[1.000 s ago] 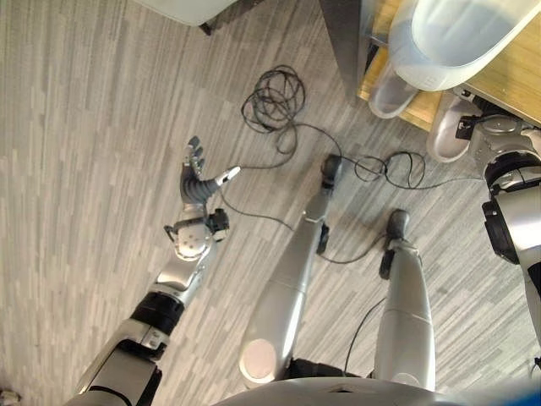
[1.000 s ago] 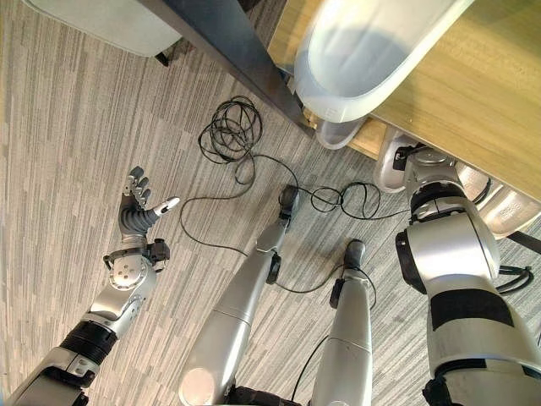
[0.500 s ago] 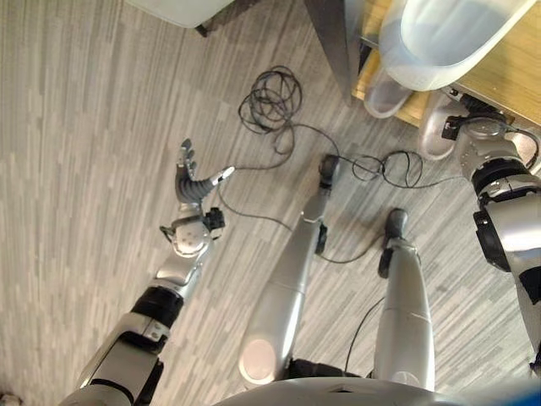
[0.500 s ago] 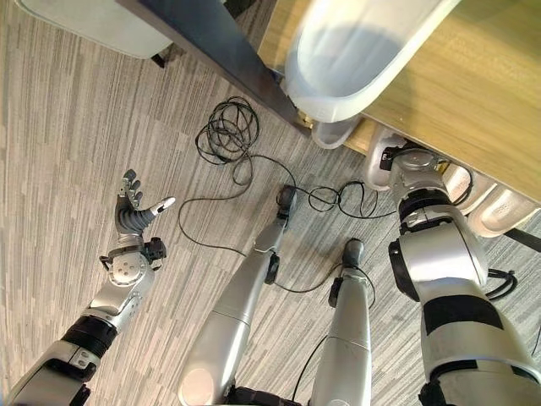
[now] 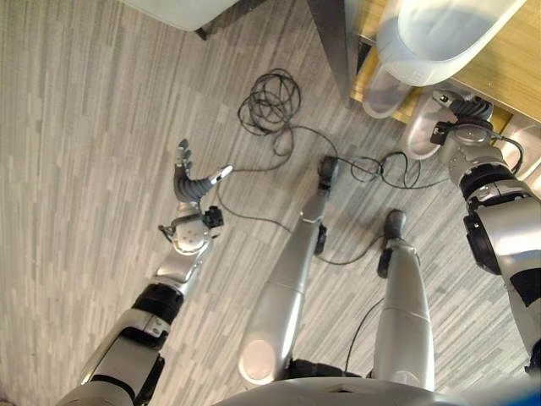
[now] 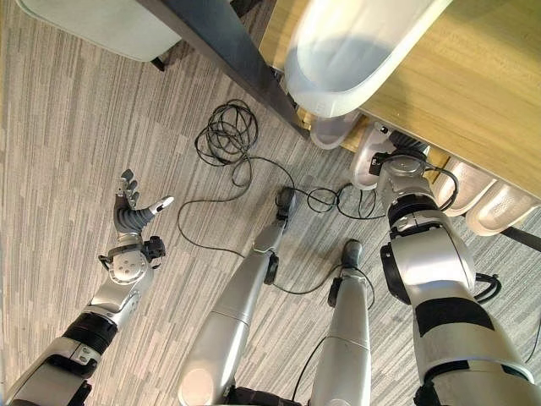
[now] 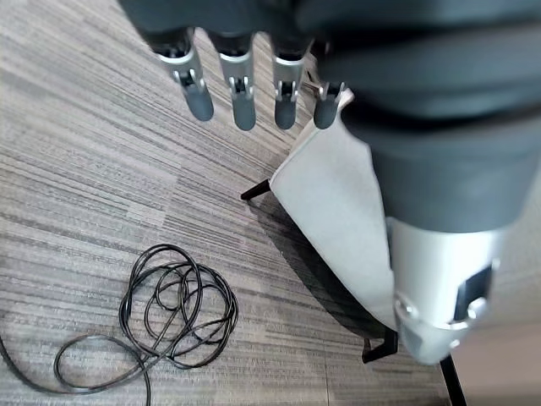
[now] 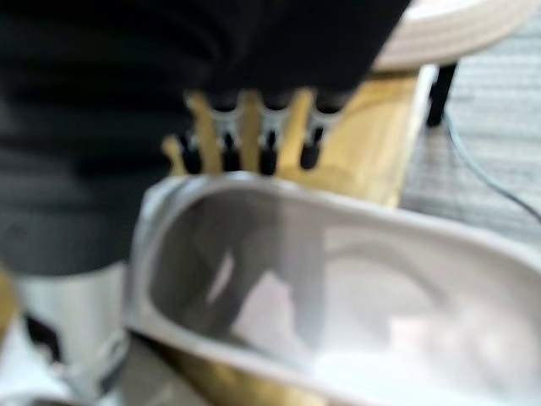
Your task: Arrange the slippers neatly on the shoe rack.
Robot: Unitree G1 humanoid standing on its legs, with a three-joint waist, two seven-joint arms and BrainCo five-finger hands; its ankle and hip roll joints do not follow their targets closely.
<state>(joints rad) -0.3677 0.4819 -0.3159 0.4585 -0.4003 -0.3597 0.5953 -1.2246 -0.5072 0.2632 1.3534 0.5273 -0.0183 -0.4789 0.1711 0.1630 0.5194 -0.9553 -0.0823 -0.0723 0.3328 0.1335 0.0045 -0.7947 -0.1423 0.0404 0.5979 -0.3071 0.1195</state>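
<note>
Grey striped carpet floor [image 5: 76, 127] runs under everything, and a wooden shoe rack [image 6: 473, 93] juts in from the upper right of the head views, its dark upright post [image 6: 228, 51] at its near corner. One pale slipper [image 6: 347, 42] lies on the rack's top board, sole across the wood, and several more pale slippers [image 6: 499, 207] sit tucked on the lower level, toes poking out along the edge at right. The right hand [image 8: 254, 139] reaches in at that lower level, at the upper right of the left eye view beside the second slipper from the post. In its own wrist view its fingers hang straight and released above the open mouth of a grey slipper [image 8: 338, 288], not curled round it, so it seems to be nudging or lining up that slipper in the row rather than carrying it. The left hand [image 5: 193, 182] is held out over the carpet at centre left, well apart from the rack, fingers spread and empty, likely kept wide for balance and out of the way. Past its fingertips the left wrist view shows a light-grey seat [image 7: 338, 220] on thin dark legs.
</note>
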